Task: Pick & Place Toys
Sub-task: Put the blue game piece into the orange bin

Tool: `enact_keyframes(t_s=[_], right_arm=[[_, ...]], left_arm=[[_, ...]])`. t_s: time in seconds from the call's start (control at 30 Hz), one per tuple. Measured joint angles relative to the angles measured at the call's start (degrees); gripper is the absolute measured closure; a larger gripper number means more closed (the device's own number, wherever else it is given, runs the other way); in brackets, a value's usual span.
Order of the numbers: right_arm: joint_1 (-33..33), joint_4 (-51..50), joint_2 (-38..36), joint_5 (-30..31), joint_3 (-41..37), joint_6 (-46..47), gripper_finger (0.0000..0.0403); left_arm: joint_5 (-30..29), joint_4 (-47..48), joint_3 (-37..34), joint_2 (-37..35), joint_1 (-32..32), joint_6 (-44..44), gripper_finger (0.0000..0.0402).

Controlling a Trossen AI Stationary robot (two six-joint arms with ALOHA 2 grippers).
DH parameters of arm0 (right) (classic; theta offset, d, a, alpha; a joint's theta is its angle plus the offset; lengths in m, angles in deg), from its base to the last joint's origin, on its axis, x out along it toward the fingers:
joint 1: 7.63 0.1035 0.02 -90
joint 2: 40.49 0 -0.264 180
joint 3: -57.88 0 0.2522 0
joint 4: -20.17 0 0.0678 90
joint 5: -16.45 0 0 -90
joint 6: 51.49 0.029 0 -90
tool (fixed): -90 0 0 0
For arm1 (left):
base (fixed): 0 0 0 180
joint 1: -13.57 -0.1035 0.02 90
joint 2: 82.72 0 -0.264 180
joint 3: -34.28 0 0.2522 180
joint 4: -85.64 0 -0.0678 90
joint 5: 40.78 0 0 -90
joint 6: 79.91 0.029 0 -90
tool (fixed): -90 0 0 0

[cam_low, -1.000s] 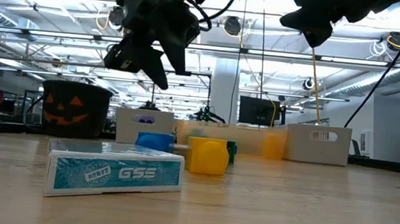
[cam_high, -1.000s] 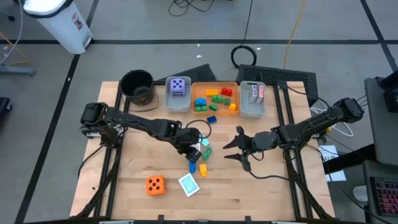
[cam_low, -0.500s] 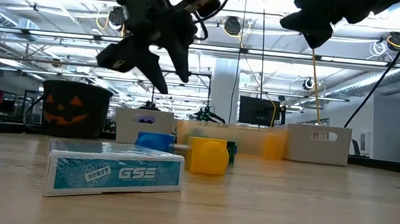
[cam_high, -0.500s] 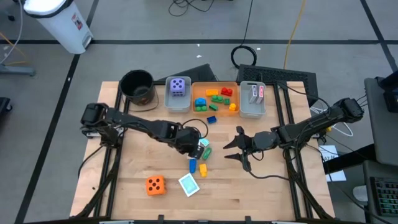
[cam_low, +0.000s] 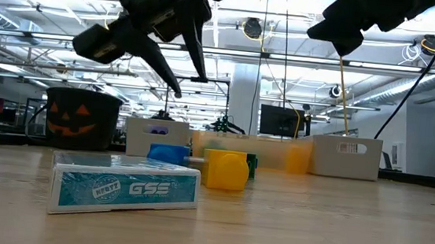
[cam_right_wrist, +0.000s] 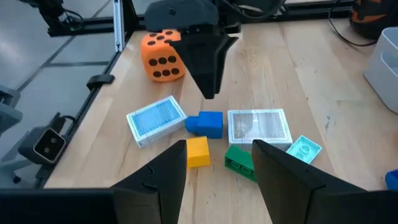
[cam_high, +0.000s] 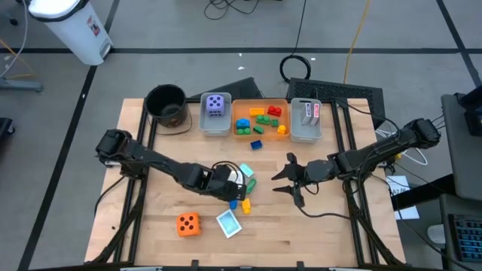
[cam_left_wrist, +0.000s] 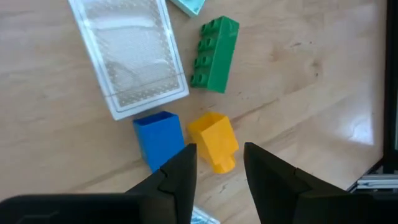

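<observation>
Two grippers: both are above the middle of the wooden tabletop [cam_high: 301, 233], and neither holds anything.
Left gripper [cam_left_wrist: 216, 163]: it hangs above a small heap of toys; the fingers are a narrow way apart and empty, with the yellow brick [cam_left_wrist: 213, 140] seen between their tips and the blue brick [cam_left_wrist: 159, 138] just beside it.
Next to these bricks: a clear card case [cam_left_wrist: 129, 56] lies flat, a green brick [cam_left_wrist: 214, 54] is beside the case, and a corner of a teal brick [cam_left_wrist: 188, 5] shows near them.
Right gripper [cam_high: 288, 181]: it hovers to the right of the heap, well apart from it, with the fingers spread and empty.
Toward the front edge: a teal card box [cam_high: 228, 223] lies near the heap, and the orange die [cam_high: 187, 223] stands farther left.
Back row: the black pot [cam_high: 166, 105], a grey bin [cam_high: 203, 120] with the purple die [cam_high: 216, 105], an orange bin [cam_high: 260, 101] with several bricks, and a second grey bin [cam_high: 294, 132] with upright cards.
One more blue brick [cam_high: 256, 144]: it lies on the tabletop just in front of the orange bin.
</observation>
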Motion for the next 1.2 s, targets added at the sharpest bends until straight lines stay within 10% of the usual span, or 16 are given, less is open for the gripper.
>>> enact_keyframes(t_s=[0.77, 1.2], right_arm=[[0.0, -4.9, 0.0, 1.2, 0.0, 0.0, 0.0232], [0.0, -4.9, 0.0, 1.2, 0.0, 0.0, 0.0232]], left_arm=[[2.9, 1.2, 0.0, 3.5, -1.8, 1.6, 0.0296], [5.1, 0.7, 0.0, 3.5, -2.4, 2.1, 0.0148]])
